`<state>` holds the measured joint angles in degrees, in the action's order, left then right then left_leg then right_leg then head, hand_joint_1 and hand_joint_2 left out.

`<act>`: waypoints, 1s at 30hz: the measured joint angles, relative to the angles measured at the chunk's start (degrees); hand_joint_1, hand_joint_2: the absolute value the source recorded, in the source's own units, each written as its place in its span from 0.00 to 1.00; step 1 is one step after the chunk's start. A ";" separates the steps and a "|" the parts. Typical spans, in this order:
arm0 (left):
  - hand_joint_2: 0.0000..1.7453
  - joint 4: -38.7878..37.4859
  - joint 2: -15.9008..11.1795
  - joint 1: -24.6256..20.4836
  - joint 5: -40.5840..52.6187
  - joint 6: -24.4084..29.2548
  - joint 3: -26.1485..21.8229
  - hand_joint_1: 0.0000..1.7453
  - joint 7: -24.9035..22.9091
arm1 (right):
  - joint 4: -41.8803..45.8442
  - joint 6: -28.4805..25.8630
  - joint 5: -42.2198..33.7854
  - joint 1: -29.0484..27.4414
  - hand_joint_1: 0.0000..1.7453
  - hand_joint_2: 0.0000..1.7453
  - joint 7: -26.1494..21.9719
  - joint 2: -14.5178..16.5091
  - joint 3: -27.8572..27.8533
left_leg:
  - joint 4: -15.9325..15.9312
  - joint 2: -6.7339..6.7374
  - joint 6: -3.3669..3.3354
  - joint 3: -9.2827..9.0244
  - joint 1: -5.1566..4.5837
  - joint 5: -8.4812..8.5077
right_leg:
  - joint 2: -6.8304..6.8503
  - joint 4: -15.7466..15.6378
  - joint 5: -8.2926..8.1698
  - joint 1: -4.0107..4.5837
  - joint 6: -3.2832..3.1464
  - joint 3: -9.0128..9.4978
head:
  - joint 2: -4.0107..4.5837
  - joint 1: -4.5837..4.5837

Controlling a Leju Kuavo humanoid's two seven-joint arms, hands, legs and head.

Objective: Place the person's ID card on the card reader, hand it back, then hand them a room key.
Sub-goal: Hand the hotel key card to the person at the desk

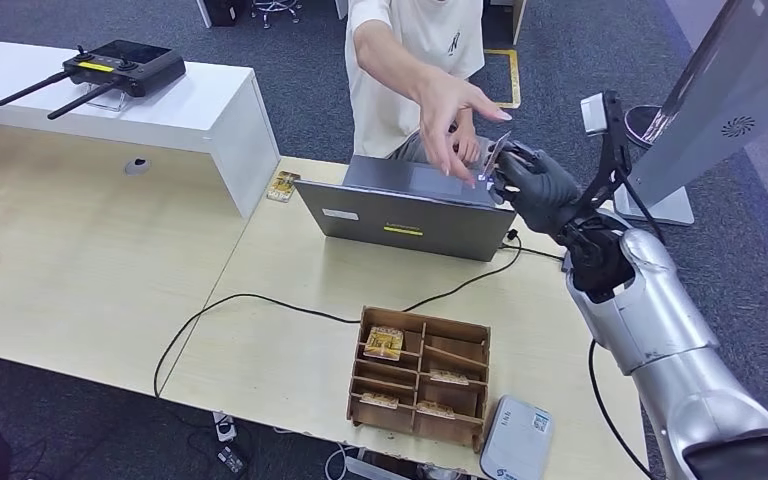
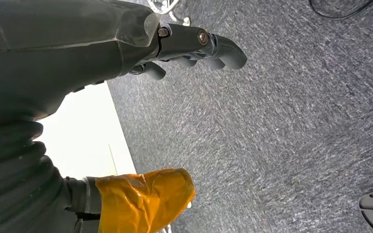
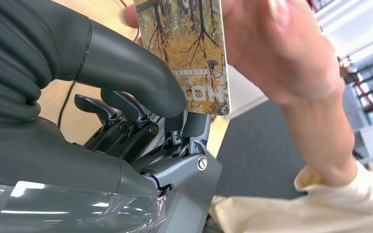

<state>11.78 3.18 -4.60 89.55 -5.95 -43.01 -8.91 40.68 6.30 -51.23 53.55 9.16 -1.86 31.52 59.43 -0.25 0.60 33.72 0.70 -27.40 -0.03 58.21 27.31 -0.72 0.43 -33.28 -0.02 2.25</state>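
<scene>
Right hand, upper right of centre, pinching autumn-forest printed room key card under thick grey thumb. Person's outstretched hand touching card, above open grey laptop on pale wooden tabletop. Left hand over grey carpet, fingers extended, holding nothing.

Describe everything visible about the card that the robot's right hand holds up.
The card is a thin, flat, stiff rectangle with rounded corners, printed with bare trees on yellow-brown ground and some pale lettering near one end. It stands raised above the laptop, pinched between the thumb and the fingers of the right hand. The person's hand reaches to its far end and seems to touch it there.
</scene>
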 joint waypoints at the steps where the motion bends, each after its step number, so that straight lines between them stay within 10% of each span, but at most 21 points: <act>1: 1.00 0.00 0.07 -0.11 0.06 -0.02 0.11 0.00 -0.14 | -0.45 -0.84 0.52 0.24 1.00 1.00 0.02 0.08 0.11 | 0.00 0.00 0.00 0.00 0.00 0.00 | 0.00 0.00 -0.01 0.00 -0.01 0.00 | 0.00 -0.01; 12: 1.00 0.00 0.28 -0.55 0.05 0.00 1.16 0.00 -0.67 | -2.99 -9.37 5.34 1.51 1.00 1.00 -1.35 1.84 0.80 | 0.00 0.01 0.00 -0.01 0.02 0.00 | -0.01 0.00 -0.01 0.00 -0.01 -0.01 | 0.00 0.01; 17: 1.00 0.00 0.37 -0.57 -0.04 0.01 1.26 0.00 -0.68 | -3.30 -9.61 6.46 1.50 0.00 1.00 -1.12 2.14 0.80 | 0.00 0.01 0.01 -0.01 0.01 0.01 | 0.00 0.00 -0.01 0.00 -0.01 -0.01 | 0.00 -0.01; 30: 1.00 0.00 0.55 -0.42 -1.00 0.22 1.30 0.00 -0.75 | -1.73 -7.39 8.52 -1.56 0.00 1.00 -3.89 1.99 -0.45 | 0.01 0.01 0.01 -0.01 0.02 0.01 | -0.02 -0.01 -0.01 0.00 -0.01 -0.03 | 0.00 -0.01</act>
<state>11.78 3.73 -5.02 88.55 -5.73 -41.71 -9.66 38.95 -1.08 -42.71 51.99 5.27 0.14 31.07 59.45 -0.24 0.61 33.71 0.72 -27.40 -0.05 58.20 27.30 -0.71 0.42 -33.30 -0.02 2.24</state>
